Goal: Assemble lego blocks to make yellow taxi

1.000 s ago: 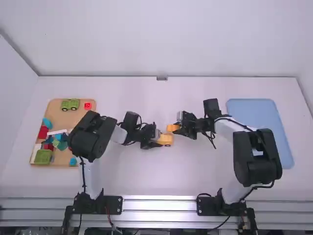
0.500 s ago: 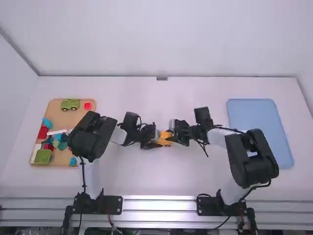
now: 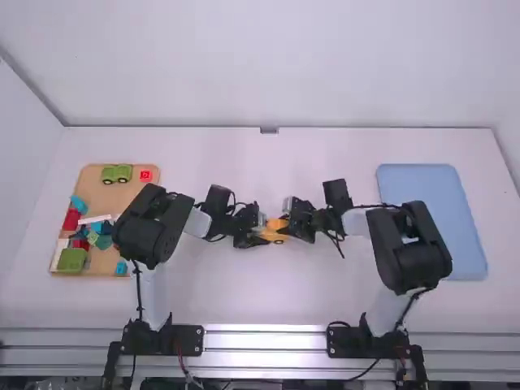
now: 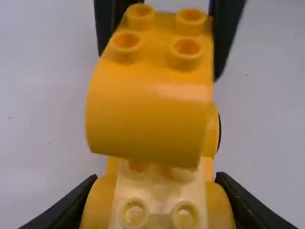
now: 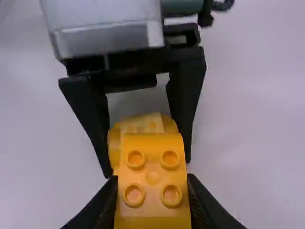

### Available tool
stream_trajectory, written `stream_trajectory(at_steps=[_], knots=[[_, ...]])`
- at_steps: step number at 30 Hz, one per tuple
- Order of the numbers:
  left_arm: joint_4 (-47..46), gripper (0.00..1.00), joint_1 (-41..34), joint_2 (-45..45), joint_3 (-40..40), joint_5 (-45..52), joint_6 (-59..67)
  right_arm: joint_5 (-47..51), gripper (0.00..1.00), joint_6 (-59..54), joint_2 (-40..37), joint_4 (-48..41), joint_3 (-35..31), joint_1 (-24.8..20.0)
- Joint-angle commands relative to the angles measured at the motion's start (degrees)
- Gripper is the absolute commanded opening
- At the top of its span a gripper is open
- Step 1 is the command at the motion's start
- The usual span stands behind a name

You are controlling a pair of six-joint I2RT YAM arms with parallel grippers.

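Left gripper [image 3: 258, 237] and right gripper [image 3: 288, 224] meet near the table's middle. In the left wrist view, left gripper [image 4: 157, 191] is shut on the yellow car base [image 4: 97, 205], which has a pale studded plate [image 4: 159, 202] between its rounded fenders. Above the base's far part is a curved yellow block [image 4: 147, 109] with several studs, tilted; whether it touches the base I cannot tell. Right gripper [image 5: 151, 183] is shut on that yellow block [image 5: 152, 191] in the right wrist view, and the car base [image 5: 114, 145] shows beyond it between the left gripper's fingers.
On the left stands a wooden tray [image 3: 99, 213] with a green car piece [image 3: 116, 173], a red block [image 3: 146, 175] and several coloured blocks. A blue tray [image 3: 435, 219] lies on the right. Both arms span the table's middle.
My right gripper has moved left with the yellow block and is now over the car base. Its arm's elbow has shifted left. My left arm has kept still, holding the base.
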Motion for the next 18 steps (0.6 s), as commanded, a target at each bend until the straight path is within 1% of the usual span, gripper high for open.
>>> stream_trajectory(at_steps=[1, 4, 7, 12, 16, 18], knots=[[-0.3, 0.28, -0.2, 1.1, 0.4, -0.7, -0.2, -3.0, 0.0, 0.0, 1.5, -0.2, 2.1, 0.3], [-0.1, 0.27, -0.3, 1.1, 0.3, -0.7, -0.2, -3.6, 0.0, -0.1, 2.4, -0.1, 2.8, 1.1], [-0.1, 0.27, -0.3, 1.1, 0.3, -0.7, -0.2, -5.8, 0.0, -1.6, 2.4, -0.1, 2.8, 1.0], [-0.1, 0.27, -0.3, 1.1, 0.3, -0.9, -0.2, -5.7, 0.0, -1.8, 2.4, -0.5, 2.6, 1.2], [-0.1, 0.27, 0.0, 1.1, 0.4, -0.7, -0.2, -5.7, 0.0, -5.7, 2.6, -3.6, 2.5, 1.1], [-0.1, 0.27, -0.3, 1.1, 0.4, -0.7, -0.2, -5.6, 0.0, -5.5, 3.5, -2.5, 2.5, 1.1]])
